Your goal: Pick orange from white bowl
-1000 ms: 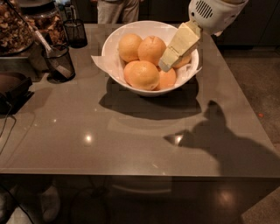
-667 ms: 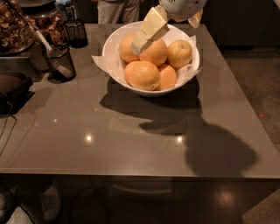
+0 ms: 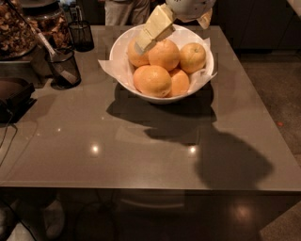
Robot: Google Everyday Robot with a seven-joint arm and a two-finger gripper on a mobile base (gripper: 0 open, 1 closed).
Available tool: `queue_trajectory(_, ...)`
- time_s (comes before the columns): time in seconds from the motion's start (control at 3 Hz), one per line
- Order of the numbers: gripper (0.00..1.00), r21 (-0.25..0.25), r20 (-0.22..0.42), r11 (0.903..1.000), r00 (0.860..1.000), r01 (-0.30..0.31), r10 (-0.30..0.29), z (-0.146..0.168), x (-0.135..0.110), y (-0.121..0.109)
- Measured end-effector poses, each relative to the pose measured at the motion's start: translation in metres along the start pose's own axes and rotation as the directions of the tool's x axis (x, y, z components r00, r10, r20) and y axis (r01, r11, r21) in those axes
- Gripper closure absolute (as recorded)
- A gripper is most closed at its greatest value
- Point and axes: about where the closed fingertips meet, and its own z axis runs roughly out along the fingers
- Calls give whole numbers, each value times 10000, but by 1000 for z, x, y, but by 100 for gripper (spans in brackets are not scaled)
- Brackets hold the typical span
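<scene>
The white bowl [image 3: 123, 70], lined with crumpled white paper, stands at the back middle of the grey table and holds several oranges. A large deep orange [image 3: 152, 80] lies at the bowl's front, and another large one [image 3: 164, 54] sits in the middle. A paler yellowish orange [image 3: 193, 57] is at the right. My gripper [image 3: 172, 36] hangs over the bowl's rear with its jaws open and nothing between them. Its long cream left finger [image 3: 153, 29] slants down to the rear left orange [image 3: 132, 56] and partly hides it. The short right finger [image 3: 204, 20] is above the bowl's far rim.
Two dark mesh cups [image 3: 81, 35] [image 3: 63, 67] stand at the left, the nearer one holding a utensil. Glass jars of brown pieces [image 3: 14, 28] and a black object [image 3: 14, 94] sit at the far left. A person [image 3: 124, 10] stands behind the table.
My gripper has swung from the bowl's right side to its rear left, uncovering the paler orange at the right. The oranges have not moved.
</scene>
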Motion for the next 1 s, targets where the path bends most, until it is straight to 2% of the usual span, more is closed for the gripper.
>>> queue_trajectory(0.67,0,-76,147,9962,9961,-866,868,15,-40,10)
queue_trajectory(1.0,0,-117,75,9930,9930,-1177,1178,22,-49,8)
